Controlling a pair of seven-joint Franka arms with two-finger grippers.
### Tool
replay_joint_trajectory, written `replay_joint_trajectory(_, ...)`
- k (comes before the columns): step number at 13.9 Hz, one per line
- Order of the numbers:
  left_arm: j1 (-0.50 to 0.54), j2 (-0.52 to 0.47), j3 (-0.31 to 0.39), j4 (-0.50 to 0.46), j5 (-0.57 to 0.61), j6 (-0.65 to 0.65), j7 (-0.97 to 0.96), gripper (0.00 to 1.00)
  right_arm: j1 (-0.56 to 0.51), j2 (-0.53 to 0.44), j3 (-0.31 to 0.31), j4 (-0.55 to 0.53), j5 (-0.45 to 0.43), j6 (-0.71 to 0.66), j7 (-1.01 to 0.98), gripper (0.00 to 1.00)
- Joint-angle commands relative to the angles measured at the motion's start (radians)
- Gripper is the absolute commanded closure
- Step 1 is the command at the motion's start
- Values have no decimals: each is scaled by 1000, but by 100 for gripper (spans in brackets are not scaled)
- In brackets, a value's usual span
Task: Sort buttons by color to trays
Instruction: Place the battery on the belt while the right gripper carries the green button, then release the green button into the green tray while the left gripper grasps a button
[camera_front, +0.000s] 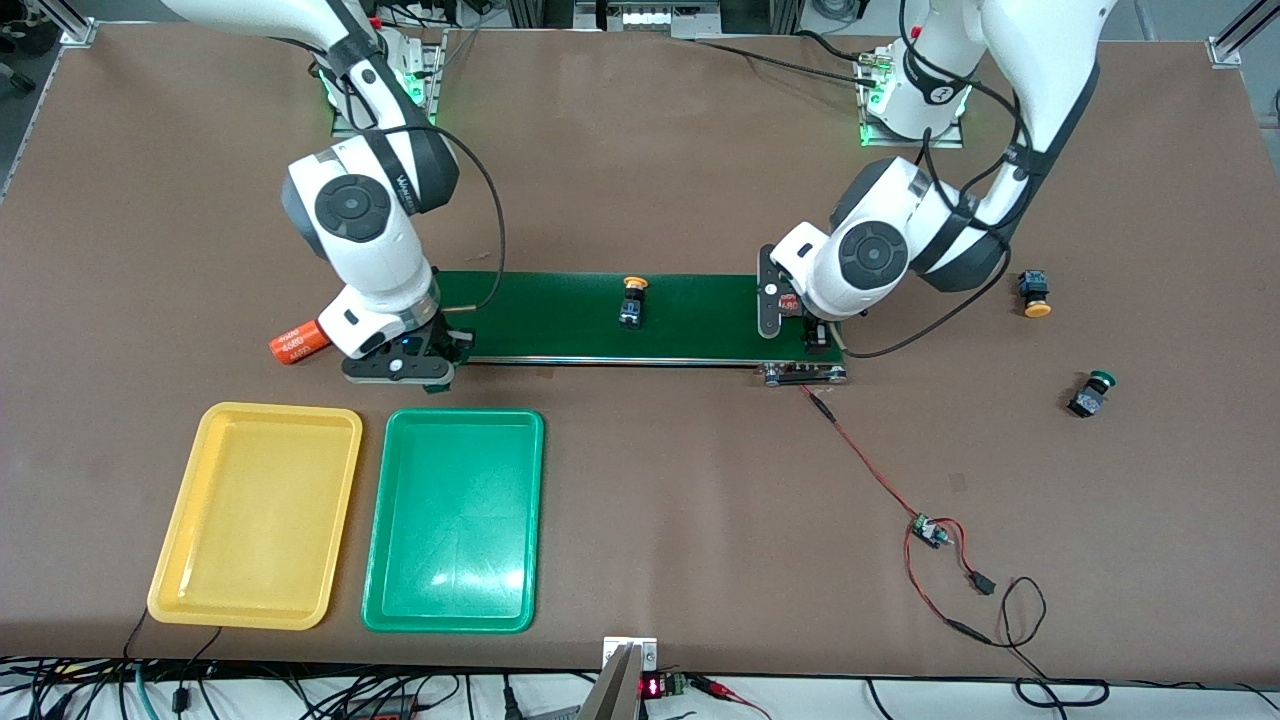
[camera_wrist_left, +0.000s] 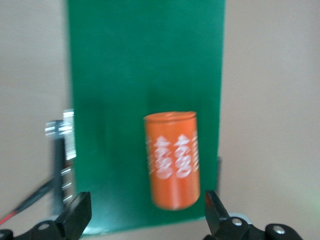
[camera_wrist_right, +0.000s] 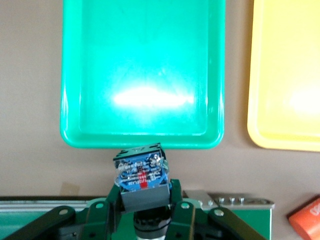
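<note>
Both trays sit bare on the bench: the yellow tray (camera_front: 256, 515) at the right arm's end, the green tray (camera_front: 453, 520) just beside it, nothing in either.

Over to the right claw (camera_front: 432, 352), low over the right arm's end of the conveyor belt (camera_front: 560, 315), just short of the green tray's rim. Its fingers are pinched on a button (camera_wrist_right: 141, 176), blue-and-black body up in the right wrist view; the cap points down between the fingers and looks dark, though its colour is hard to call. An orange cylinder (camera_front: 299, 341) lies on the bench right beside this claw.

The left claw (camera_wrist_left: 145, 215) hangs over the belt's other end, arm folded down low, fingers (camera_wrist_left: 76, 215) spread wide with nothing in them. Directly under it a second orange cylinder (camera_wrist_left: 172, 159) lies on the belt, between the two fingers but untouched by either.

Mid-belt, between the two claws, a yellow-capped button (camera_front: 632, 301) rides alone. Off the belt, toward the left arm's end of the bench, another yellow-capped button (camera_front: 1034, 293) lies on its side, and a green-capped button (camera_front: 1091, 393) lies nearer the front camera than it, well apart from either claw.
</note>
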Motion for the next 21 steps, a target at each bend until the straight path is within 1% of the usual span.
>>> replay_joint_trajectory(1, 104, -133, 1, -11, 0, -14, 9, 0, -7, 102, -14, 139, 13, -15, -85, 78)
replay_joint_trajectory(2, 125, -173, 8, -20, 17, -28, 6, 0, -7, 138, -36, 185, 13, -12, -110, 78)
replay_joint_trajectory(3, 154, -173, 18, -20, 32, -40, 6, 0, -7, 178, -50, 233, 13, -6, -131, 78)
replay_joint_trajectory(4, 214, -172, 21, -20, 46, -45, 12, 0, -7, 213, -59, 263, 13, 10, -135, 77)
replay_joint_trajectory(5, 272, -164, 21, -26, 46, -49, 24, 0, -5, 245, -85, 274, 11, 52, -150, 75)
replay_joint_trajectory(7, 366, -161, 21, -47, 44, -46, 53, 0, -5, 338, -114, 276, 2, 214, -206, 75)
replay_joint_trajectory(8, 413, -143, 21, -46, 44, -48, 44, 0, -5, 375, -122, 276, 4, 294, -239, 75)
replay_joint_trajectory(9, 453, -129, 23, -46, 44, -51, 3, 0, -4, 393, -125, 276, 2, 344, -253, 75)
replay_joint_trajectory(11, 538, -80, 24, -43, 48, -65, -90, 0, 1, 426, -126, 277, 4, 363, -263, 75)
replay_joint_trajectory(12, 558, -54, 29, -31, 52, -59, -111, 0, 2, 446, -126, 282, 4, 392, -268, 75)
replay_joint_trajectory(13, 560, -31, 56, 9, 54, -57, -129, 0, 4, 452, -128, 282, 4, 407, -270, 74)
replay_joint_trajectory(14, 560, -8, 83, 62, 54, -58, -135, 0, 2, 452, -128, 284, 4, 409, -274, 49)
replay_joint_trajectory(15, 560, 18, 93, 112, 54, -58, -134, 0, -1, 452, -128, 284, 5, 409, -273, 15)
replay_joint_trajectory(16, 561, 54, 121, 167, 55, -60, -128, 0, -1, 452, -128, 284, 5, 409, -274, 1)
replay_joint_trajectory(17, 561, 90, 152, 207, 55, -60, -126, 0, 2, 449, -128, 284, 5, 406, -276, 0)
replay_joint_trajectory(19, 566, 138, 184, 239, 55, -62, -122, 0, 14, 424, -128, 282, 17, 371, -262, 0)
replay_joint_trajectory(20, 567, 149, 186, 244, 55, -62, -102, 0, 31, 396, -128, 284, 13, 288, -263, 0)
replay_joint_trajectory(21, 575, 181, 186, 255, 51, -62, -56, 0, 34, 371, -128, 284, 13, 219, -264, 0)
